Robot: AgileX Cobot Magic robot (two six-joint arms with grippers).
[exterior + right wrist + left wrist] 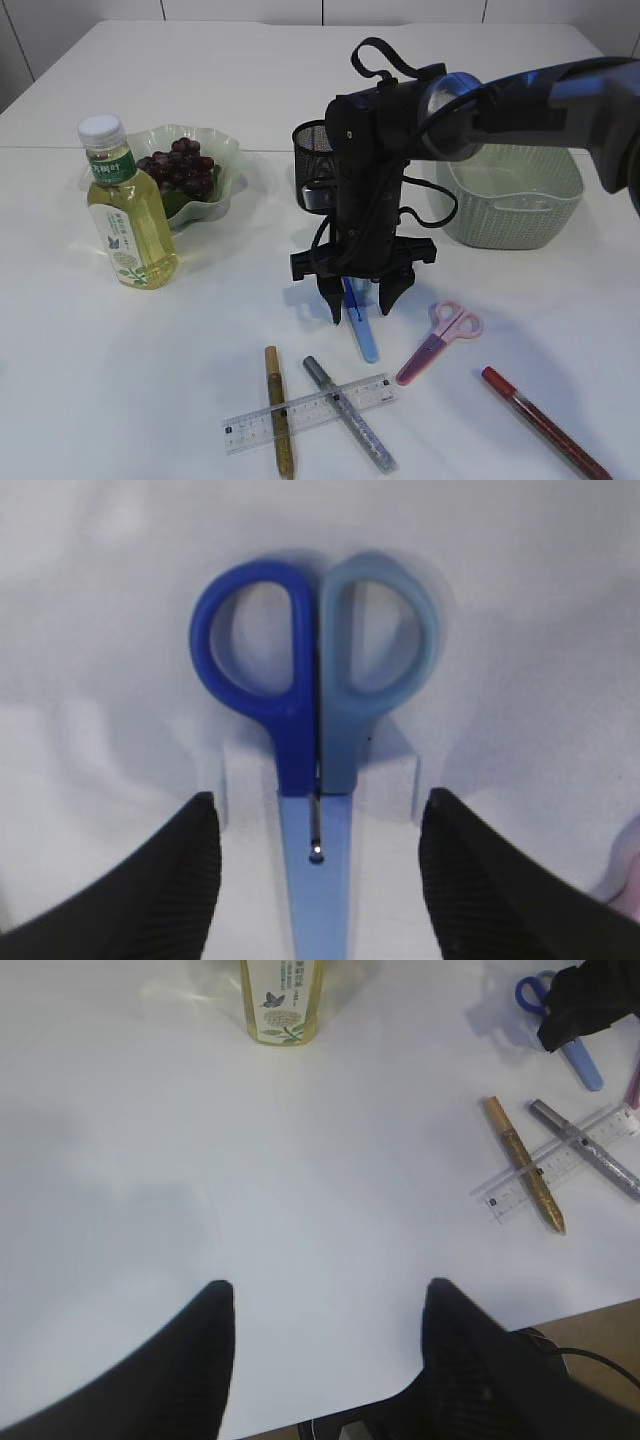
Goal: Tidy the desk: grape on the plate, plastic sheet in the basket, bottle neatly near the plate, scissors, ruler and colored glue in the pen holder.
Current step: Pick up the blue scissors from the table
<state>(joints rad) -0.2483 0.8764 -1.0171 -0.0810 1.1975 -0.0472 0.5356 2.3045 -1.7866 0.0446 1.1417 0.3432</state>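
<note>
My right gripper (360, 303) (318, 825) is open and points down, its fingers on either side of the blue scissors (364, 330) (315, 680), which lie flat and closed on the table. My left gripper (325, 1300) is open over bare table and is out of the exterior view. The bottle (125, 205) (281, 1005) stands next to the green plate (232, 150), which holds the grapes (183, 168). Pink scissors (440, 340), a clear ruler (310, 412), a gold glue pen (279, 410), a silver glue pen (350, 415) and a red pen (545, 420) lie at the front. I see no plastic sheet.
The black mesh pen holder (310, 150) stands behind the right arm. The green basket (520, 225) is at the right back. The ruler (555, 1165) lies across both glue pens. The table's front edge shows in the left wrist view (560, 1315).
</note>
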